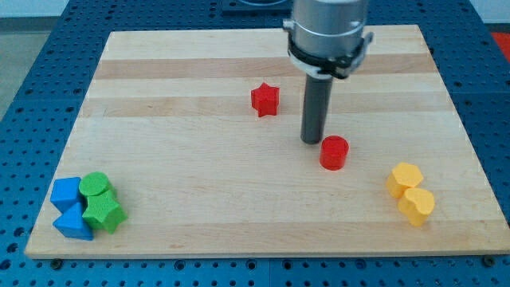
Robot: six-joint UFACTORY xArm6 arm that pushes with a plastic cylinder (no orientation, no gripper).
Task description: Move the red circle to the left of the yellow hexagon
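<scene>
The red circle, a small red cylindrical block (334,152), sits right of centre on the pale wooden desk (199,207), well apart from the yellow hexagon block (404,178) at the view's right. There are no jaws on this rig; my tip (311,141) stands just beside the circle, on its upper-left. You should watch the contact line: pushing off-centre could let the round block slip sideways, or drive it into the hexagon and the yellow heart-shaped block (417,206) touching it.
</scene>
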